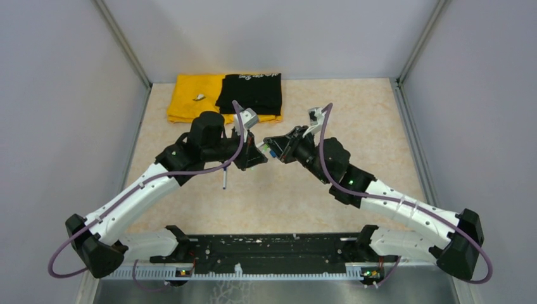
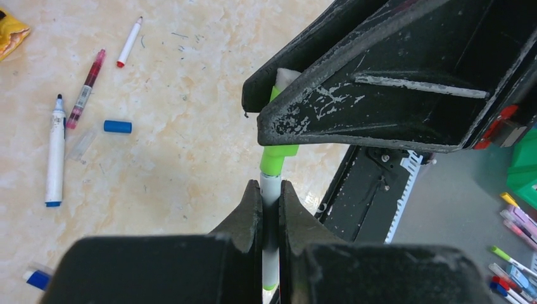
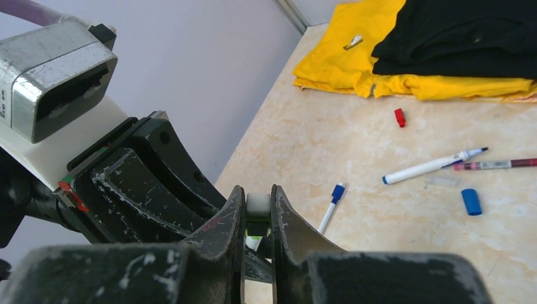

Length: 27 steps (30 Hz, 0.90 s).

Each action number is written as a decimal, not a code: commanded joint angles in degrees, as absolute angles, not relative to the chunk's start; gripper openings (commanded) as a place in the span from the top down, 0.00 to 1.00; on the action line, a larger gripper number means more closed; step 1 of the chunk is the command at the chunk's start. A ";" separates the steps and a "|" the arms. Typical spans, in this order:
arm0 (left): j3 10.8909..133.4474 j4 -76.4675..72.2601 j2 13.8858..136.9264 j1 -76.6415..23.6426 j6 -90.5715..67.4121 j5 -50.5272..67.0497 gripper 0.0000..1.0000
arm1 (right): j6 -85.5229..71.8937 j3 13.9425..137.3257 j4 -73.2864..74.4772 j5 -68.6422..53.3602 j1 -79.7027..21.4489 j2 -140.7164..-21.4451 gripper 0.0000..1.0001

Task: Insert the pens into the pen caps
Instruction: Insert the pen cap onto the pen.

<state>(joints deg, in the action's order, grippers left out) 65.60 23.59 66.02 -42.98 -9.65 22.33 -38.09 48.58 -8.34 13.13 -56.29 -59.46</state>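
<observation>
My left gripper (image 2: 270, 185) is shut on a white pen (image 2: 270, 269) held above the table. A green pen cap (image 2: 278, 158) sits over that pen's upper end, and its white top (image 3: 258, 204) is pinched in my shut right gripper (image 3: 258, 197). The two grippers meet tip to tip at mid-table (image 1: 261, 152). Loose on the table lie a red-tipped pen (image 2: 129, 42), a maroon pen (image 2: 87, 88), a white pen with a black tip (image 2: 56, 152), a blue-capped pen (image 3: 332, 206), a blue cap (image 2: 118, 126) and a red cap (image 3: 399, 117).
A yellow cloth (image 1: 190, 98) and a black cloth (image 1: 250, 92) lie folded at the table's back edge. Grey walls close the left, right and back. Beyond the near edge, off the table, lie more coloured pens (image 2: 513, 266) and a green box (image 2: 525, 168).
</observation>
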 commanded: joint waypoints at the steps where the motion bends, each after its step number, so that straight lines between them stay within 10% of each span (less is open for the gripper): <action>1: 73.07 -27.13 65.28 -43.02 -10.54 20.42 1.00 | -45.03 39.99 9.07 -16.85 -57.96 -64.43 1.00; 27: 70.88 -32.73 66.50 -43.02 -11.96 14.72 1.00 | -46.45 45.07 2.78 -18.20 -53.12 -63.20 1.00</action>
